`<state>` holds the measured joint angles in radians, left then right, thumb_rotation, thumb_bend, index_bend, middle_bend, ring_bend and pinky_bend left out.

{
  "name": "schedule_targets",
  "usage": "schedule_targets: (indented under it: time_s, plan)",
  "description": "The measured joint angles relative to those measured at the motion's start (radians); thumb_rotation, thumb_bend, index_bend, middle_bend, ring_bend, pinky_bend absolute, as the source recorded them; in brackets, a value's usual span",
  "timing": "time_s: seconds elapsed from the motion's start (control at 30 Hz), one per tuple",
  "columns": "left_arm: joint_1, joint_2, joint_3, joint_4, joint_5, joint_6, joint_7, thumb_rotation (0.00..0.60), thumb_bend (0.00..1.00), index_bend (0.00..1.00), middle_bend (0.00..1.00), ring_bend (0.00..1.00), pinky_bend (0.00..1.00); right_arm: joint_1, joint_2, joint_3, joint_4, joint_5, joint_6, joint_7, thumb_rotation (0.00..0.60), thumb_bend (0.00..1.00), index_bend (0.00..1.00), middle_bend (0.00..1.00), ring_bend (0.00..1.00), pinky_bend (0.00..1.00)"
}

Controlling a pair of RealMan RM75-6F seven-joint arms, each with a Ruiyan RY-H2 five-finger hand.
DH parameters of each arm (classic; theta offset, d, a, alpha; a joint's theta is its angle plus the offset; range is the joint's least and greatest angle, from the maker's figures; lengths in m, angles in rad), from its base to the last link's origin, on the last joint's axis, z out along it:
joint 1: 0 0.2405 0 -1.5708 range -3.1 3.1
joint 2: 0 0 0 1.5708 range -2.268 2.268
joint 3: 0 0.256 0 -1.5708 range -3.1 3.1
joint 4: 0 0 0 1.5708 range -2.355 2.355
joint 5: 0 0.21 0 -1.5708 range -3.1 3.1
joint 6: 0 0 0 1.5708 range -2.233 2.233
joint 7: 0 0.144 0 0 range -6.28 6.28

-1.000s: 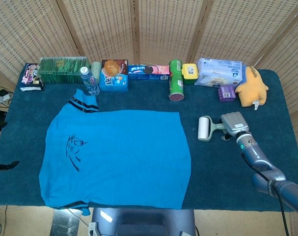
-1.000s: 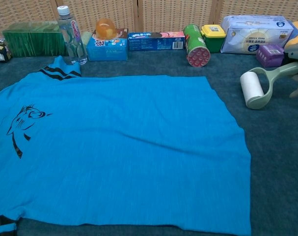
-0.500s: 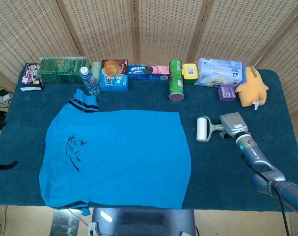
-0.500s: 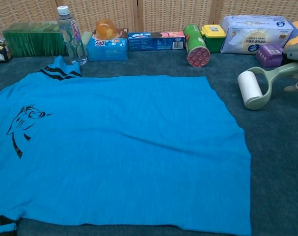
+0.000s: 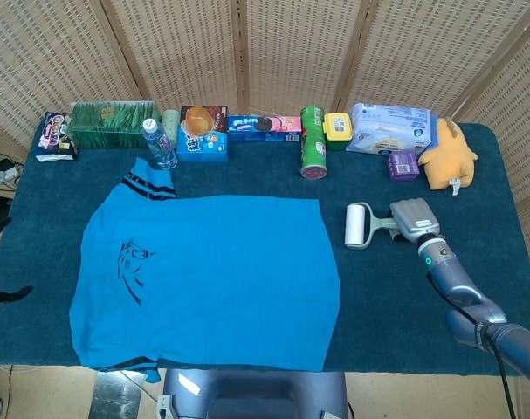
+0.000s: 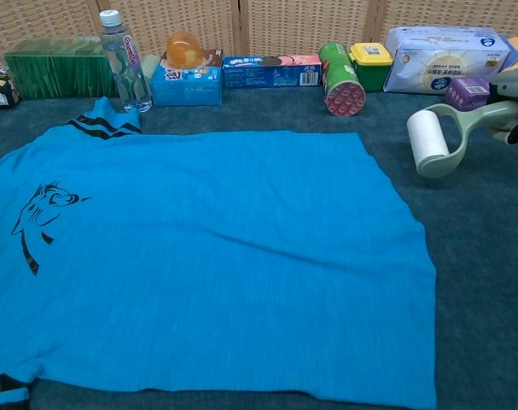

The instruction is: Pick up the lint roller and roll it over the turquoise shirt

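Note:
The turquoise shirt [image 5: 203, 275] [image 6: 199, 256] lies flat on the dark blue table cover, a black cat drawing near its left side. To the right of the shirt, my right hand [image 5: 415, 218] [image 6: 516, 111] grips the pale green handle of the lint roller [image 5: 359, 226] [image 6: 431, 143]. The roller's white drum hangs just above the cloth, a short way off the shirt's right edge. My left hand shows at the head view's left edge.
A row of goods lines the far edge: green box [image 5: 112, 124], water bottle [image 5: 160, 144], blue box [image 5: 202, 144], cookie box [image 5: 263, 127], green can [image 5: 313, 141], yellow tub [image 5: 337, 129], wipes pack [image 5: 391, 127], purple box [image 5: 403, 164], yellow plush [image 5: 448, 153].
My right hand has carried the lint roller a little left and farther away, up off the table, closer to the shirt's right edge.

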<state>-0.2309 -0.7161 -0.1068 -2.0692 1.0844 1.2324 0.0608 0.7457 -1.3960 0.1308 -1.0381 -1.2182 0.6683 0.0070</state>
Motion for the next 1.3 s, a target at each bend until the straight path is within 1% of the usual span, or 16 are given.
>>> schedule_targets:
  time_s: [0.13,0.3,0.47,0.6,0.7,0.8,0.93,1.07,1.13,1.23,1.3]
  plan:
    - [-0.004,-0.002,-0.001,-0.003,0.007,-0.003,0.001,0.600,0.08,0.00,0.00,0.00,0.02,-0.006,0.024,0.012,-0.031,-0.011,0.019,0.045,0.600,1.00,0.91,0.86,0.81,1.00]
    - [-0.007,-0.002,-0.003,-0.006,0.016,-0.005,-0.002,0.600,0.08,0.00,0.00,0.00,0.02,-0.010,0.090,0.016,-0.107,-0.031,0.027,0.064,0.600,1.00,0.90,0.86,0.81,1.00]
    - [-0.006,-0.004,-0.002,-0.008,0.030,-0.002,-0.005,0.600,0.08,0.00,0.00,0.00,0.02,0.004,0.179,0.023,-0.224,-0.031,0.000,0.050,0.600,1.00,0.90,0.85,0.81,1.00]
    - [-0.006,-0.009,0.000,-0.008,0.042,0.000,-0.006,0.600,0.08,0.00,0.00,0.00,0.02,0.034,0.259,0.026,-0.322,-0.007,-0.048,-0.004,0.600,1.00,0.90,0.85,0.80,1.00]
    - [-0.005,-0.013,0.002,-0.010,0.052,0.002,-0.003,0.600,0.08,0.00,0.00,0.00,0.02,0.064,0.290,0.024,-0.370,0.032,-0.083,-0.075,0.600,1.00,0.90,0.85,0.80,1.00]
    - [-0.007,-0.018,0.004,-0.011,0.064,0.002,-0.001,0.600,0.08,0.00,0.00,0.00,0.02,0.097,0.305,0.015,-0.409,0.083,-0.097,-0.173,0.600,1.00,0.90,0.85,0.81,1.00]
    - [-0.010,-0.024,0.005,-0.010,0.078,0.000,-0.001,0.600,0.08,0.00,0.00,0.00,0.02,0.148,0.311,-0.011,-0.468,0.205,-0.089,-0.335,0.600,1.00,0.90,0.85,0.81,1.00]
    - [-0.009,-0.028,0.007,-0.007,0.093,0.001,-0.009,0.600,0.08,0.00,0.00,0.00,0.02,0.224,0.306,-0.056,-0.532,0.401,-0.049,-0.529,0.600,1.00,0.90,0.85,0.81,1.00]
    - [-0.008,-0.029,0.008,-0.005,0.097,0.001,-0.012,0.600,0.08,0.00,0.00,0.00,0.02,0.261,0.299,-0.078,-0.559,0.493,-0.023,-0.601,0.600,1.00,0.90,0.85,0.81,1.00]
    - [-0.005,-0.031,0.012,-0.002,0.106,0.001,-0.020,0.600,0.08,0.00,0.00,0.00,0.02,0.340,0.279,-0.114,-0.597,0.672,0.027,-0.712,0.600,1.00,0.90,0.85,0.81,1.00]
    - [-0.002,-0.032,0.014,0.001,0.114,0.003,-0.027,0.600,0.08,0.00,0.00,0.00,0.02,0.386,0.263,-0.131,-0.613,0.772,0.055,-0.770,0.600,1.00,0.90,0.85,0.81,1.00]
